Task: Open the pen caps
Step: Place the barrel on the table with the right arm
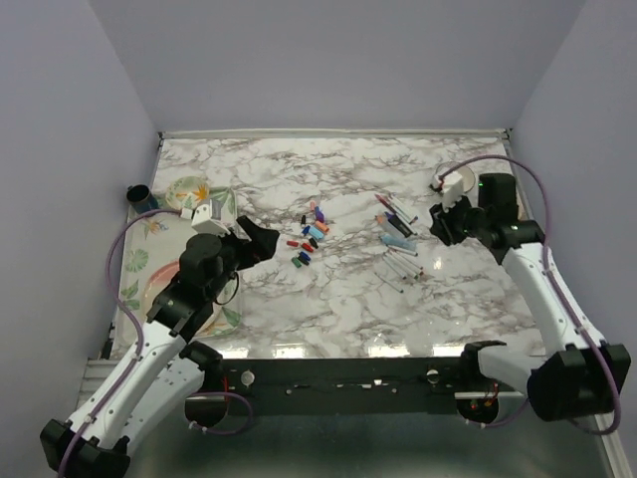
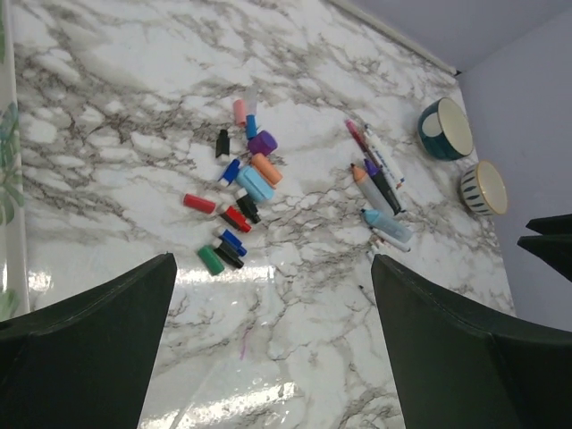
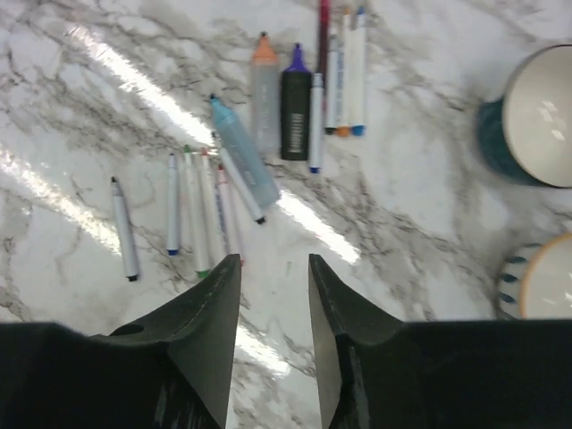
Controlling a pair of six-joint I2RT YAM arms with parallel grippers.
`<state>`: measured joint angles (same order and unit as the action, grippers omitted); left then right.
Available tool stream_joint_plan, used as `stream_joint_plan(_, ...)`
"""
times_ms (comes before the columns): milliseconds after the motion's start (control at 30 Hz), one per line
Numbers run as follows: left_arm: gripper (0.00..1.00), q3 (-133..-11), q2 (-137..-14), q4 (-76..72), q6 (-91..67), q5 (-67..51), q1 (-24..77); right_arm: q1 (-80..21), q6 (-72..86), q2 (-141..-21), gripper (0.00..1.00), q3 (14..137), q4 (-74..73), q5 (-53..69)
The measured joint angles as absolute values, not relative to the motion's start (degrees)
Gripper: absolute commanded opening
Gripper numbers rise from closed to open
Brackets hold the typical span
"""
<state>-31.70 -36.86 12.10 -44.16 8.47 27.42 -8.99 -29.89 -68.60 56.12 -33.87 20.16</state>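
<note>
The left claw (image 2: pixel 273 268) hangs above the marble table (image 2: pixel 107 80) with its jaws spread wide and nothing between them. Just ahead of its fingertips, a little toward its left finger, the pen caps (image 2: pixel 255 183) lie loose in a tight cluster, flat on their sides, several touching. Farther ahead and to the right lie the pens (image 2: pixel 384 188), and beyond those two bowls (image 2: pixel 431 136).

The right claw (image 3: pixel 274 261) hovers with its jaws a narrow gap apart, empty. Thin pens lie just ahead of its tips, thicker markers beyond them, and the bowls are off to its right.

The caps look light, rigid and smooth, so a nudge would likely make them skid or roll. The soundest hold seems to be across a cap's short barrel, taking one at the cluster's edge. Every pen tip that shows is bare, so the uncapping appears done.
</note>
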Motion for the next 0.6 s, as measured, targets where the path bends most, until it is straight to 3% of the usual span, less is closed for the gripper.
stream_joint_plan(67,0.99,-35.55,-36.58,13.98,-42.46,7.88,27.31,-4.38,-29.87,-63.51,0.61,56.16,-33.65,21.8)
stream_joint_plan(200,0.99,-44.18,-37.1,18.31,-37.47,7.22,26.98,2.22,-29.3,-54.13,1.0,57.84,-33.39,23.51)
stream_joint_plan(467,0.99,-55.92,-38.06,26.96,-26.06,8.08,26.94,4.25,-21.98,-42.44,1.0,60.49,-29.98,20.91)
stream_joint_plan(600,0.99,-57.3,-36.8,29.87,-22.98,8.47,26.94,4.25,-15.18,-42.22,1.0,62.94,-29.85,18.92)
